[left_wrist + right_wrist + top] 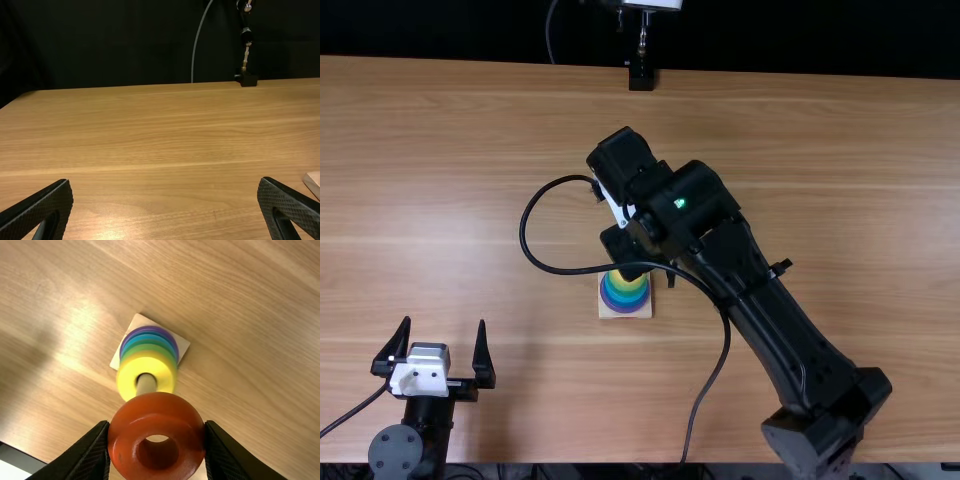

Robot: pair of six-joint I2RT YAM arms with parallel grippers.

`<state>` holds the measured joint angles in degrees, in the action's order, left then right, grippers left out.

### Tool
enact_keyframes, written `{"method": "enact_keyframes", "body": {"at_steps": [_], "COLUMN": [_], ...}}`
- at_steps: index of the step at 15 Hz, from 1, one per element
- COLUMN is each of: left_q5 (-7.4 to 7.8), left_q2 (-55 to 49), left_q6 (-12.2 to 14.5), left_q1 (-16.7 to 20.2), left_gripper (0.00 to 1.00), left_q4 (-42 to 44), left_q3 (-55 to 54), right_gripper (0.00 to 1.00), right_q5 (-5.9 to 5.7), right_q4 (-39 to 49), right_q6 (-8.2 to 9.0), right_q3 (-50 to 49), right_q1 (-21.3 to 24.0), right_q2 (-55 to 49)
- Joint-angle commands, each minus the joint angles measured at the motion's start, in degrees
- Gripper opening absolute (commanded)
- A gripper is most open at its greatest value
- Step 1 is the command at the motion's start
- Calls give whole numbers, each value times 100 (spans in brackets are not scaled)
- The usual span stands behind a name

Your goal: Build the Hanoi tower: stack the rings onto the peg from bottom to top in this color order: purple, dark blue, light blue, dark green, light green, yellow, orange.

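While the left fingers stand wide apart, the right fingers clasp the orange ring.

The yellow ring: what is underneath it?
Below the yellow ring show edges of green, blue and, lowest, purple rings, then a pale base. Their middles, and the lower part of the peg, are covered.

Light brown wooden table with streaked grain, black backdrop behind, soft glare on the wood
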<state>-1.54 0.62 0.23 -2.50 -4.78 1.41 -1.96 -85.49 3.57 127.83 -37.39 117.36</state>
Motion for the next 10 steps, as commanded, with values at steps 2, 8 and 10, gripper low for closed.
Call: {"method": "enact_keyframes", "body": {"at_steps": [2,8,10], "left_q5": [-57,-57,-57], "left_q2": [-62,-62,-62], "left_q6": [72,72,72], "left_q1": [66,66,66], "left_gripper": [100,100,100], "left_q4": [-92,-92,-92], "left_q3": [-141,-141,-141], "right_gripper": [0,0,0], "right_q5": [27,16,16], "right_q4": [11,32,53], "right_q6": [33,43,43], "right_q3": [-180,-153,-136], "right_q1": [74,65,56], "right_q2": [-161,-161,-161]}}
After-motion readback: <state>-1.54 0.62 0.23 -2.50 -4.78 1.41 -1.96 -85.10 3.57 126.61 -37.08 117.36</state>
